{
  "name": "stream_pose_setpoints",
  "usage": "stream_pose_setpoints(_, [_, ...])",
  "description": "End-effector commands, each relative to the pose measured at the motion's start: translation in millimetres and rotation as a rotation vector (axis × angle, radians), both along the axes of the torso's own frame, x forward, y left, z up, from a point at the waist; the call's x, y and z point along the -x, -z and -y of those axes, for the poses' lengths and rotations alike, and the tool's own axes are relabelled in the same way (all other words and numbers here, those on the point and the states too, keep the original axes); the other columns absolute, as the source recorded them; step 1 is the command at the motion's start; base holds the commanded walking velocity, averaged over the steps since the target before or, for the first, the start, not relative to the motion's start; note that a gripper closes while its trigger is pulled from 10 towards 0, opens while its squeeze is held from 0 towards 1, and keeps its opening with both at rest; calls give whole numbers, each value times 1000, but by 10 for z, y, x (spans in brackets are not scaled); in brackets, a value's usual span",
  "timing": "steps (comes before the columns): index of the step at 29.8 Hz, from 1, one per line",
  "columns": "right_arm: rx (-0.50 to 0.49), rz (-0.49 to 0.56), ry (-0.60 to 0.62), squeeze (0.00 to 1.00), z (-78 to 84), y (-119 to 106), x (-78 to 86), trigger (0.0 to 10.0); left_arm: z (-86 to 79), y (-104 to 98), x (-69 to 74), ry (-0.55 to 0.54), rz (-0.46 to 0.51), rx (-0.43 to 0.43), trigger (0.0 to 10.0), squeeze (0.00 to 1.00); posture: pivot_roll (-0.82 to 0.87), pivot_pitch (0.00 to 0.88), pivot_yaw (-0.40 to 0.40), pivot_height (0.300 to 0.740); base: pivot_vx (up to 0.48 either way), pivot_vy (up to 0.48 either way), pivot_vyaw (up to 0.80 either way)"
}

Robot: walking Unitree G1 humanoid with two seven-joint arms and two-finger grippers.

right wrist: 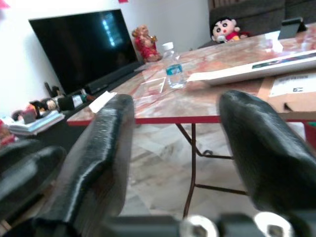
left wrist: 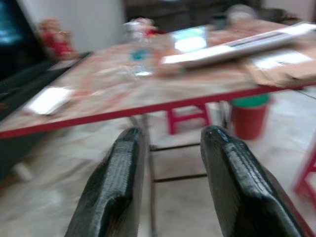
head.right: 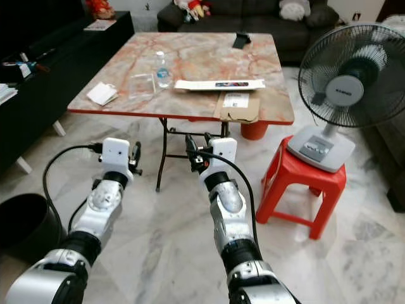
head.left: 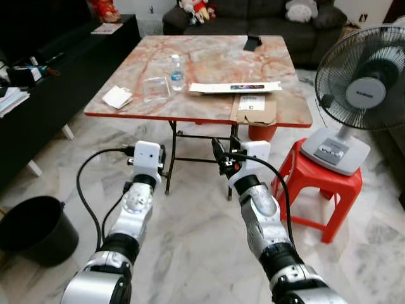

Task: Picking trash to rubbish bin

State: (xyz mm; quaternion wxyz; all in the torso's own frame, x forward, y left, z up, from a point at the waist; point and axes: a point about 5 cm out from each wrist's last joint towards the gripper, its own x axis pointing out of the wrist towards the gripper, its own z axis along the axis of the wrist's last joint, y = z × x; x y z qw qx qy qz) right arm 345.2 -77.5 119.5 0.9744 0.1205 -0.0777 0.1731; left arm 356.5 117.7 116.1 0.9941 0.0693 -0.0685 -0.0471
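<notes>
Both empty and parted, left gripper (head.left: pixel 163 157) and right gripper (head.left: pixel 226 154), short of the table (head.left: pixel 209 111); bottle (head.left: pixel 177 73) upright mid-table beside the long flat box (head.left: pixel 235 87) lying crosswise, bin (head.left: pixel 35 228) on the floor at left; likely to topple the bottle if reached carelessly.

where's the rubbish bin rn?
The black rubbish bin stands on the marble floor at the robot's far left in the left eye view, beside the left arm and short of the table.
</notes>
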Motion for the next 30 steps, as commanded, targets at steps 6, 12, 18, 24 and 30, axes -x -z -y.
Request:
stream_pose_setpoints(6, [-43,25,-7,1000,-82,-131,-37,10000,-25,-91,-33,10,32,-25,10000,0,-61,0,38,740,396,0,0])
stream_pose_setpoints(12, [-42,16,-5,1000,-97,-108,-20,10000,-32,-87,-30,10,29,-24,10000,0,-60,0,39,740,410,0,0])
stream_pose_setpoints(18, [-54,21,-10,1000,-101,-116,-10,10000,-28,-93,-30,12,30,-23,10000,0,-58,5,38,740,413,0,0])
stream_pose_setpoints(24, [-55,24,-3,1000,-105,-134,-16,10000,-28,-97,-29,16,31,-24,10000,0,-54,19,38,740,415,0,0])
stream_pose_setpoints(30, [-55,23,0,1000,-106,-136,-17,10000,0,-99,-26,36,31,-18,10000,0,-52,20,37,740,421,0,0])
